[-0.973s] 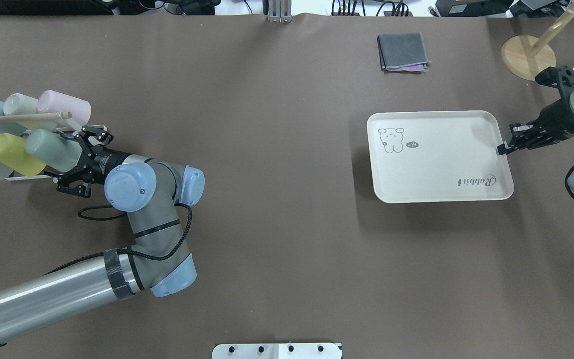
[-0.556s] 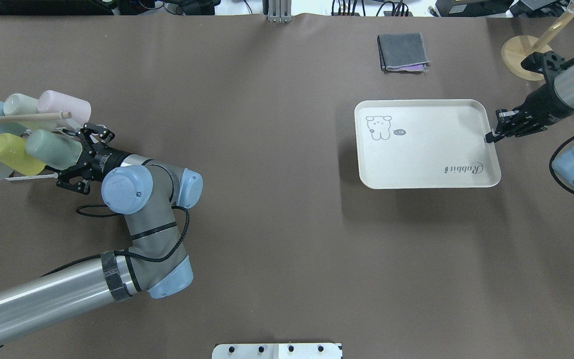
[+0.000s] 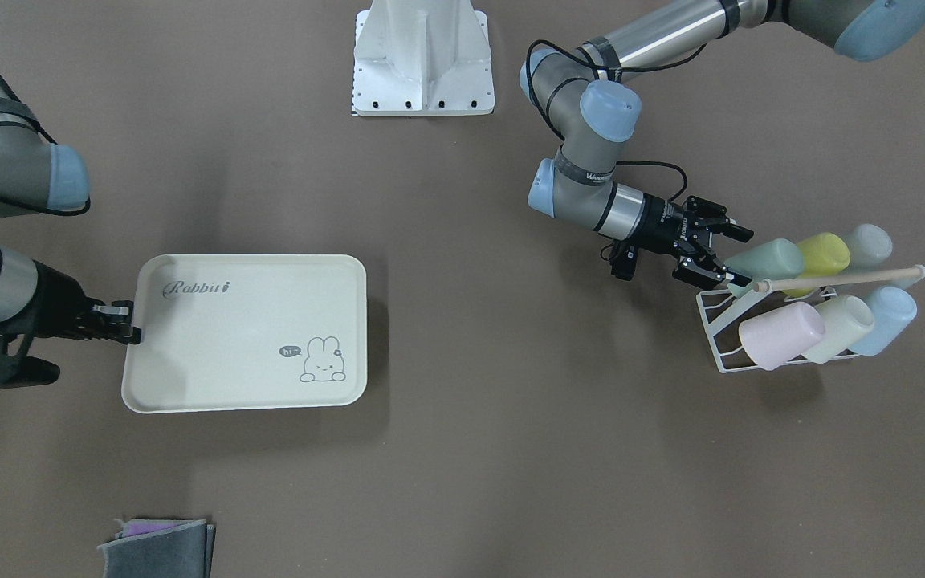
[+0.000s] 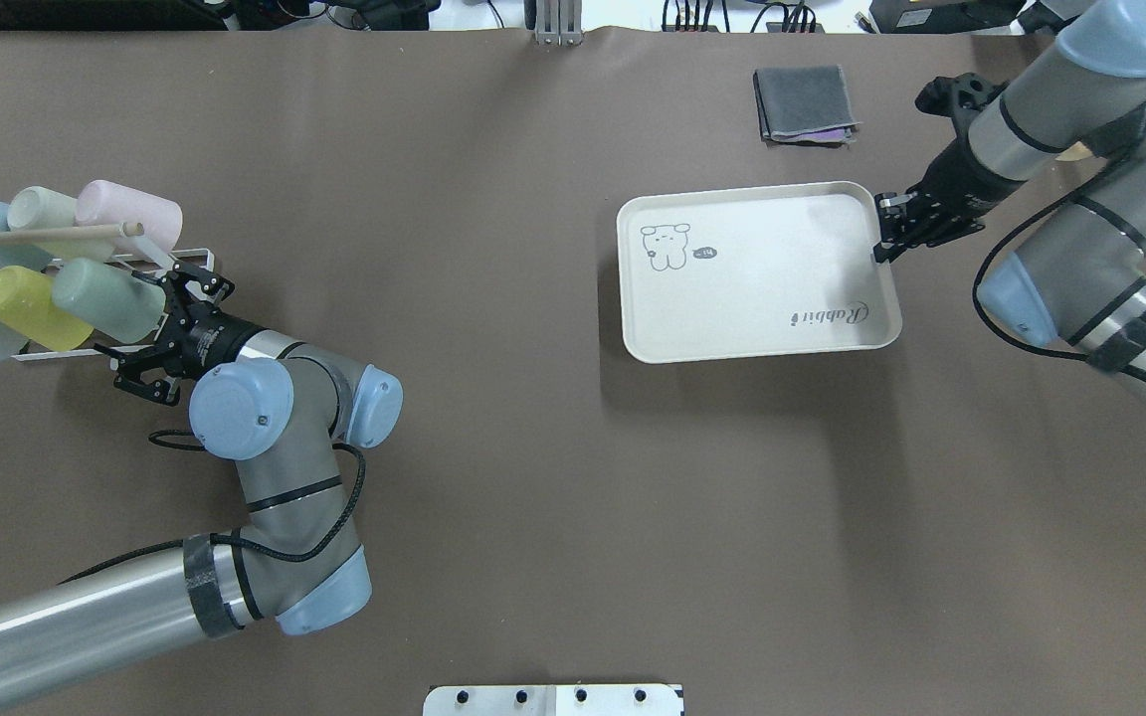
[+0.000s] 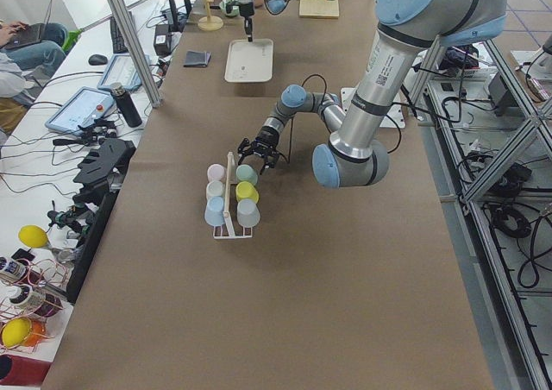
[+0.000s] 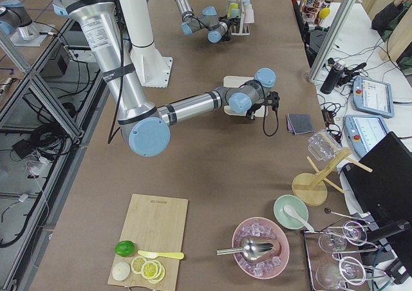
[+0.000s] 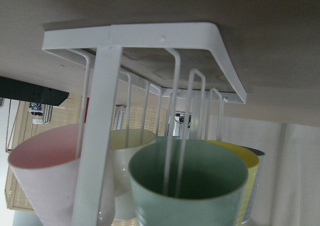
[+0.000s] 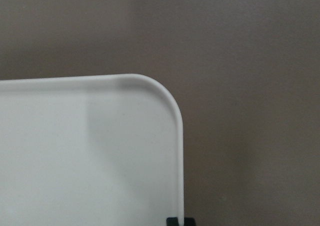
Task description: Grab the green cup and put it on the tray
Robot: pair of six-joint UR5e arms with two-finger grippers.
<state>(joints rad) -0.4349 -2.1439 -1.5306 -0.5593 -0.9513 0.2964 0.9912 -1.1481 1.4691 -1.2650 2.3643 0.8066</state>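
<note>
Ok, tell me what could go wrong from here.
The green cup sits over wire prongs of the rack, beside the yellow cup; the open left pincer could snag them and drag the rack.
The right pincer grips the tray only at its rim, so it could tilt or slip.

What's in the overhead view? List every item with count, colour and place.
green cup: one, mint green, on a rack prong, robot's left end.
other cups: five, yellow, pink, whitish, blue, grey, same rack.
rack: one, white wire, left end.
wooden rod: one, tan, over the rack.
tray: one, cream, right of centre.
cloth: one, grey, folded, beyond the tray.
left gripper: black, open, at the green cup's mouth.
right gripper: black, shut on the tray's rim.
</note>
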